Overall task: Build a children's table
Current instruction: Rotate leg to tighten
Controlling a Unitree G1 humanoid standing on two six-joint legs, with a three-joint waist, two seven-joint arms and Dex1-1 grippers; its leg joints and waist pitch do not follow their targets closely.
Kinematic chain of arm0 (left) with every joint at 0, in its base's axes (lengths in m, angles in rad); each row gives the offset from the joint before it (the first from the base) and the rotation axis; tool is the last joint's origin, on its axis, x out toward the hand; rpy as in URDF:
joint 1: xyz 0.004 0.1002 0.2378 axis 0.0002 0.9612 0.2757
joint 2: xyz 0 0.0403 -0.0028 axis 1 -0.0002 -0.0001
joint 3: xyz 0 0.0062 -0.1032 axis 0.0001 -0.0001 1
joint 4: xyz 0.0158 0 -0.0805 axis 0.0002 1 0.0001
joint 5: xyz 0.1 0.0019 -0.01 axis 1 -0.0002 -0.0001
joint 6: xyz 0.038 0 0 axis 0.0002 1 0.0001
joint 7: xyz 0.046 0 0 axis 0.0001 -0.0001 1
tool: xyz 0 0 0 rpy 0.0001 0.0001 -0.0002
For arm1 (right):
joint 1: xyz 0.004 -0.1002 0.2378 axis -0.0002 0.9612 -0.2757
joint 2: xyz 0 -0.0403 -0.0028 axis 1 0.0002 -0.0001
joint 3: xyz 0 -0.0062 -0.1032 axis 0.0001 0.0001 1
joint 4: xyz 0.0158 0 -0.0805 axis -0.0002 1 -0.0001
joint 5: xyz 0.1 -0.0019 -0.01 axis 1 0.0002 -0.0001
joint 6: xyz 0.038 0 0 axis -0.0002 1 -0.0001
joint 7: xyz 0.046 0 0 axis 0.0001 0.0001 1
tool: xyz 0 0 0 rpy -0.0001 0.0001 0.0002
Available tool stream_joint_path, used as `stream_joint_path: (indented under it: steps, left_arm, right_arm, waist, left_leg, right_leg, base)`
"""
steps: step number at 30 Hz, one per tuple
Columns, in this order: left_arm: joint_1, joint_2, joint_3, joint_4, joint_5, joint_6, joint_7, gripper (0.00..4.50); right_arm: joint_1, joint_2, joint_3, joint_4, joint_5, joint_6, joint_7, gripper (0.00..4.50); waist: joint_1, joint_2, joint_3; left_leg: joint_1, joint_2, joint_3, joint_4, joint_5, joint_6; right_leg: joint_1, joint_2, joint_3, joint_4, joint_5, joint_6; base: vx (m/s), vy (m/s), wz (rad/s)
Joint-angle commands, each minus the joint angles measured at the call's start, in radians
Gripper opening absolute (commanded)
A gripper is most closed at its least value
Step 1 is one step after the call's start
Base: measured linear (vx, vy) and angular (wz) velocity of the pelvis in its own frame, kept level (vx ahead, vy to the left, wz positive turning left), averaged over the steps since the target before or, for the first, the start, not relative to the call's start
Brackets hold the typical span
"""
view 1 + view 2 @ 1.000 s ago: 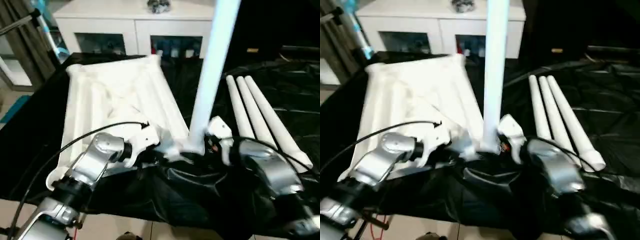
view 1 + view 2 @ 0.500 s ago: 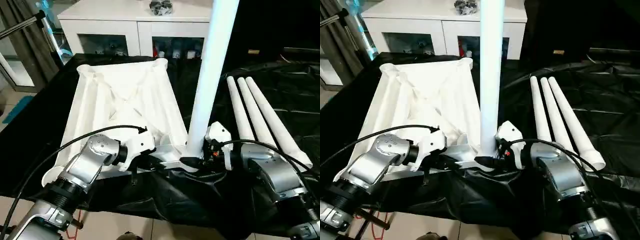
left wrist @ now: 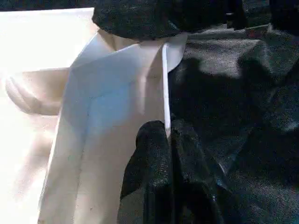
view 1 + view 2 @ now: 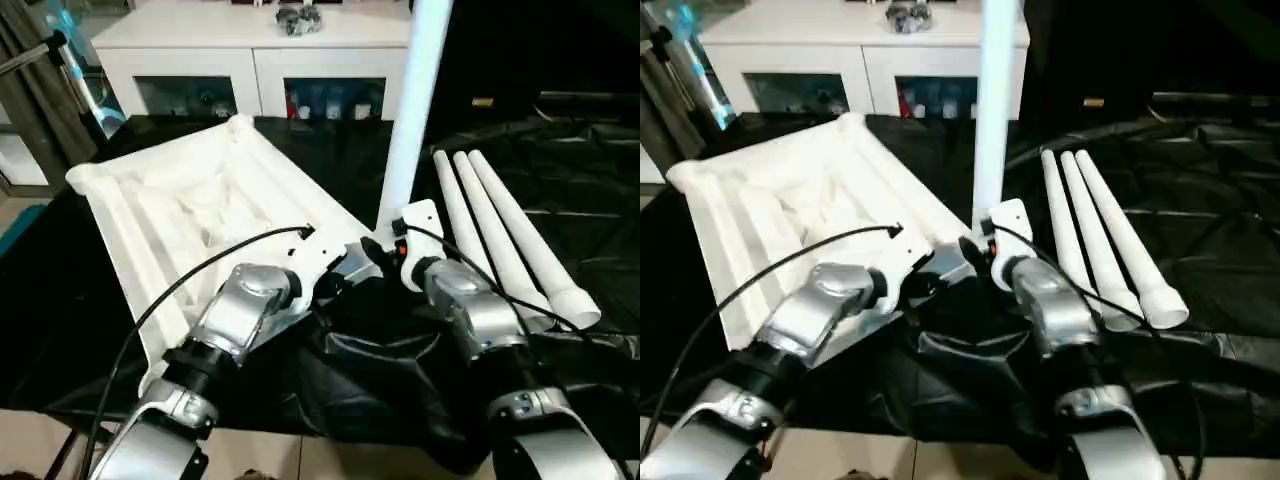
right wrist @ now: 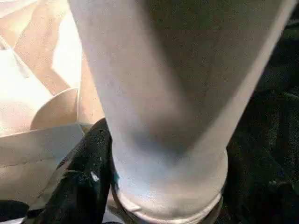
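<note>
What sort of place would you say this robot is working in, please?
Probably a furnished indoor room used as a workspace: a white cabinet with glass doors stands behind, a black cloth covers the work surface, and pale floor tiles show below.

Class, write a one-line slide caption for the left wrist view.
Left gripper pinches the thin rim of the upturned white tabletop above the black cloth.

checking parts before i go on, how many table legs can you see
4. One leg stands upright at the near corner of the tabletop, beside the right tool. Three loose legs lie side by side on the black cloth to the robot's right.
</note>
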Motion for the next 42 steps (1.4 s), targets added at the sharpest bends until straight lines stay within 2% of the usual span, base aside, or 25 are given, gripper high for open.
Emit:
stream_joint_path:
  steps: [1, 4, 7, 9, 12, 14, 15, 16, 19, 20, 22, 25, 27, 28, 30, 31, 35, 39, 42]
  left_arm:
    - [-0.021, -0.035, -0.058, -0.040, -0.022, -0.041, -0.046, 0.00]
    - [-0.003, -0.003, -0.073, -0.066, -0.026, -0.072, -0.086, 0.00]
    - [0.021, 0.029, -0.081, -0.094, -0.036, -0.095, -0.147, 0.00]
    - [0.035, 0.051, -0.085, -0.108, -0.039, -0.103, -0.181, 0.00]
    - [0.063, 0.109, -0.095, -0.140, -0.060, -0.133, -0.268, 0.00]
    - [0.080, 0.161, -0.104, -0.162, -0.085, -0.145, -0.350, 0.00]
    - [0.082, 0.172, -0.107, -0.165, -0.087, -0.154, -0.366, 0.00]
    - [0.086, 0.185, -0.111, -0.168, -0.090, -0.165, -0.387, 0.00]
    - [0.095, 0.219, -0.119, -0.179, -0.095, -0.181, -0.443, 0.00]
    - [0.097, 0.232, -0.124, -0.184, -0.092, -0.174, -0.459, 0.00]
    - [0.103, 0.260, -0.132, -0.194, -0.085, -0.172, -0.489, 0.00]
    - [0.102, 0.269, -0.127, -0.195, -0.092, -0.182, -0.497, 0.00]
    - [0.102, 0.274, -0.128, -0.194, -0.097, -0.184, -0.504, 0.00]
    - [0.101, 0.274, -0.127, -0.189, -0.098, -0.186, -0.505, 0.00]
    - [0.098, 0.270, -0.125, -0.179, -0.096, -0.190, -0.497, 0.00]
    - [0.096, 0.262, -0.120, -0.172, -0.095, -0.191, -0.487, 0.00]
    - [0.094, 0.233, -0.107, -0.168, -0.094, -0.175, -0.441, 0.00]
    - [0.077, 0.179, -0.087, -0.144, -0.078, -0.133, -0.339, 0.00]
    - [0.015, 0.063, -0.031, -0.075, -0.058, -0.037, -0.137, 0.00]
  right_arm:
    - [0.013, 0.050, 0.045, 0.058, -0.007, 0.023, 0.036, 3.59]
    - [0.013, 0.018, 0.061, 0.040, -0.016, -0.013, 0.068, 3.77]
    - [0.023, -0.020, 0.064, -0.008, 0.007, -0.019, 0.155, 3.77]
    - [0.035, -0.048, 0.073, -0.048, 0.019, -0.026, 0.219, 3.77]
    - [0.088, -0.141, 0.122, -0.164, 0.035, -0.045, 0.400, 3.77]
    - [0.140, -0.234, 0.164, -0.258, 0.051, -0.060, 0.555, 3.77]
    - [0.149, -0.252, 0.169, -0.275, 0.056, -0.061, 0.583, 3.77]
    - [0.161, -0.273, 0.175, -0.296, 0.064, -0.058, 0.616, 3.77]
    - [0.188, -0.316, 0.182, -0.343, 0.088, -0.041, 0.685, 3.77]
    - [0.195, -0.327, 0.183, -0.355, 0.097, -0.029, 0.703, 3.77]
    - [0.209, -0.346, 0.186, -0.386, 0.116, -0.004, 0.740, 3.60]
    - [0.216, -0.354, 0.189, -0.413, 0.132, 0.017, 0.762, 3.30]
    - [0.219, -0.357, 0.194, -0.425, 0.138, 0.030, 0.772, 3.30]
    - [0.221, -0.357, 0.198, -0.430, 0.136, 0.034, 0.776, 2.99]
    - [0.224, -0.355, 0.203, -0.435, 0.135, 0.038, 0.778, 2.97]
    - [0.226, -0.352, 0.207, -0.437, 0.134, 0.041, 0.778, 2.95]
    - [0.225, -0.320, 0.205, -0.409, 0.116, 0.041, 0.724, 2.77]
    - [0.197, -0.229, 0.163, -0.305, 0.063, 0.040, 0.512, 2.76]
    - [0.155, -0.101, 0.101, -0.186, 0.052, 0.067, 0.283, 2.75]
  waist:
    - [0.002, -0.002, -0.064]
    - [0.002, -0.002, -0.065]
    - [0.003, -0.002, -0.066]
    - [0.005, -0.002, -0.069]
    - [0.012, 0.001, -0.070]
    - [0.022, -0.001, -0.069]
    - [0.027, 0.004, -0.069]
    - [0.031, 0.002, -0.069]
    - [0.039, 0.003, -0.066]
    - [0.039, -0.005, -0.065]
    - [0.040, -0.003, -0.063]
    - [0.038, -0.002, -0.061]
    - [0.039, -0.002, -0.062]
    - [0.038, -0.002, -0.063]
    - [0.038, -0.003, -0.063]
    - [0.039, -0.007, -0.064]
    - [0.040, -0.005, -0.065]
    - [0.030, -0.008, -0.061]
    - [0.010, -0.007, -0.059]
  left_leg:
    - [0.015, 0.039, -0.018, -0.082, -0.318, 0.008]
    - [0.015, 0.040, -0.018, -0.082, -0.315, 0.010]
    - [0.012, 0.040, -0.017, -0.081, -0.303, 0.022]
    - [0.010, 0.043, -0.016, -0.077, -0.261, 0.039]
    - [0.014, 0.045, -0.013, -0.075, -0.245, 0.056]
    - [0.014, 0.047, -0.014, -0.074, -0.231, 0.065]
    - [0.016, 0.048, -0.011, -0.072, -0.232, 0.074]
    - [0.015, 0.048, -0.011, -0.072, -0.231, 0.078]
    - [0.019, 0.050, -0.010, -0.075, -0.262, 0.066]
    - [0.016, 0.051, -0.011, -0.077, -0.264, 0.062]
    - [0.018, 0.051, -0.011, -0.078, -0.276, 0.056]
    - [0.021, 0.050, -0.011, -0.080, -0.298, 0.041]
    - [0.021, 0.050, -0.012, -0.080, -0.300, 0.035]
    - [0.018, 0.049, -0.013, -0.081, -0.292, 0.034]
    - [0.018, 0.049, -0.013, -0.080, -0.287, 0.034]
    - [0.018, 0.049, -0.012, -0.078, -0.275, 0.037]
    - [0.017, 0.048, -0.011, -0.077, -0.257, 0.043]
    - [0.012, 0.044, -0.013, -0.079, -0.268, 0.027]
    - [0.021, 0.039, -0.014, -0.080, -0.321, -0.006]
  right_leg:
    - [0.040, -0.050, 0.034, -0.080, -0.293, -0.195]
    - [0.040, -0.051, 0.034, -0.078, -0.271, -0.199]
    - [0.044, -0.050, 0.033, -0.075, -0.235, -0.208]
    - [0.049, -0.050, 0.034, -0.066, -0.161, -0.223]
    - [0.046, -0.048, 0.034, -0.063, -0.125, -0.243]
    - [0.052, -0.045, 0.033, -0.058, -0.096, -0.246]
    - [0.046, -0.046, 0.036, -0.057, -0.089, -0.253]
    - [0.048, -0.047, 0.035, -0.057, -0.095, -0.255]
    - [0.044, -0.049, 0.037, -0.062, -0.153, -0.251]
    - [0.046, -0.050, 0.038, -0.061, -0.164, -0.250]
    - [0.043, -0.051, 0.038, -0.064, -0.202, -0.243]
    - [0.040, -0.050, 0.039, -0.069, -0.248, -0.232]
    - [0.039, -0.051, 0.040, -0.069, -0.254, -0.227]
    - [0.041, -0.050, 0.039, -0.067, -0.247, -0.226]
    - [0.040, -0.050, 0.040, -0.068, -0.240, -0.226]
    - [0.041, -0.051, 0.040, -0.066, -0.234, -0.228]
    - [0.041, -0.052, 0.039, -0.066, -0.224, -0.230]
    - [0.041, -0.052, 0.038, -0.070, -0.272, -0.215]
    - [0.034, -0.051, 0.036, -0.079, -0.353, -0.198]
  base:
    - [0.000, 0.000, 0.00]
    - [0.000, 0.000, 0.00]
    - [0.000, 0.000, 0.00]
    - [0.000, 0.000, 0.00]
    - [0.000, 0.000, 0.00]
    - [0.000, 0.000, 0.00]
    - [0.000, 0.000, 0.00]
    - [0.000, 0.000, 0.00]
    - [0.000, 0.000, 0.00]
    - [0.000, 0.000, 0.00]
    - [0.000, 0.000, 0.00]
    - [0.000, 0.000, 0.00]
    - [0.000, 0.000, 0.00]
    - [0.000, 0.000, 0.00]
    - [0.000, 0.000, 0.00]
    - [0.000, 0.000, 0.00]
    - [0.000, 0.000, 0.00]
    - [0.000, 0.000, 0.00]
    - [0.000, 0.000, 0.00]
